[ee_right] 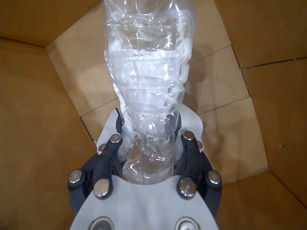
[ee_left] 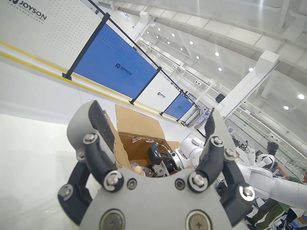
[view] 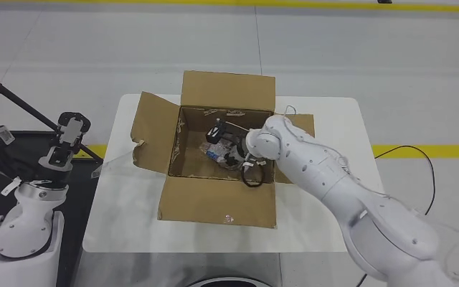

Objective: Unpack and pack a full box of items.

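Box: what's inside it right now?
The right end effector is inside the box, opening around a crumpled clear bottle over bare cardboard floor. In the top view the arm covers part of the interior, so anything beneath it is hidden.

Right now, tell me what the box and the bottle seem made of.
Box: likely cardboard, matte brown, with folded flaps and a torn edge. Bottle: apparently thin clear plastic, glossy, crumpled, with glints; the right claw is opening around it.
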{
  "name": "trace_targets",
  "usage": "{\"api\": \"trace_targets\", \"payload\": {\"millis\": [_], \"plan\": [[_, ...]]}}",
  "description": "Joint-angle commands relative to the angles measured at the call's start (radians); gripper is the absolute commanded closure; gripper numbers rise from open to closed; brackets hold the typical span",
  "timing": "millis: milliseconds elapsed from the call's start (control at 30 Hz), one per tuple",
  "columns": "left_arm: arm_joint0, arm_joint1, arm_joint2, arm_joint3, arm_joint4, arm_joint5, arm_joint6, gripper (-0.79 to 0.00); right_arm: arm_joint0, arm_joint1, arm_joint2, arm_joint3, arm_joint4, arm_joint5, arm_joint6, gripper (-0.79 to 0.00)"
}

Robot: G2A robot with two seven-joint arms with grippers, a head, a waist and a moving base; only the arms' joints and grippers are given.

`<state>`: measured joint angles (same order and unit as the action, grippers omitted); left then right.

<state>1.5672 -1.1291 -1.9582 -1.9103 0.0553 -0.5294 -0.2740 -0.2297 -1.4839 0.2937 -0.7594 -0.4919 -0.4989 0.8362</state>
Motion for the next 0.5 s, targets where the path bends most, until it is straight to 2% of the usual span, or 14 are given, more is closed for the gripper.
{"api": "trace_targets", "payload": {"millis": [0, 67, 133, 167, 300, 467], "plan": [[0.0, 0.0, 0.0, -0.001, 0.001, -0.001, 0.001, -0.785, 0.002, -0.001, 0.006, 0.0, -0.005, -0.012, 0.002, -0.471], [0.001, 0.0, 0.002, -0.002, 0.003, -0.002, 0.001, -0.785, 0.005, 0.002, 0.016, -0.008, -0.01, -0.026, 0.006, -0.588], [0.002, -0.001, 0.004, -0.004, 0.005, -0.002, 0.002, -0.785, 0.003, 0.008, 0.027, -0.02, -0.014, -0.039, 0.012, -0.763], [0.002, -0.001, 0.005, -0.005, 0.006, -0.002, 0.002, -0.785, 0.003, 0.012, 0.034, -0.029, -0.018, -0.04, 0.016, -0.785], [0.003, -0.001, 0.008, -0.008, 0.007, -0.003, 0.003, -0.785, -0.008, 0.035, 0.06, -0.088, -0.051, -0.029, 0.025, -0.785], [0.006, -0.002, 0.008, -0.009, 0.007, -0.006, 0.009, -0.785, -0.034, 0.092, 0.128, -0.243, -0.097, 0.0, 0.06, -0.785]]}}
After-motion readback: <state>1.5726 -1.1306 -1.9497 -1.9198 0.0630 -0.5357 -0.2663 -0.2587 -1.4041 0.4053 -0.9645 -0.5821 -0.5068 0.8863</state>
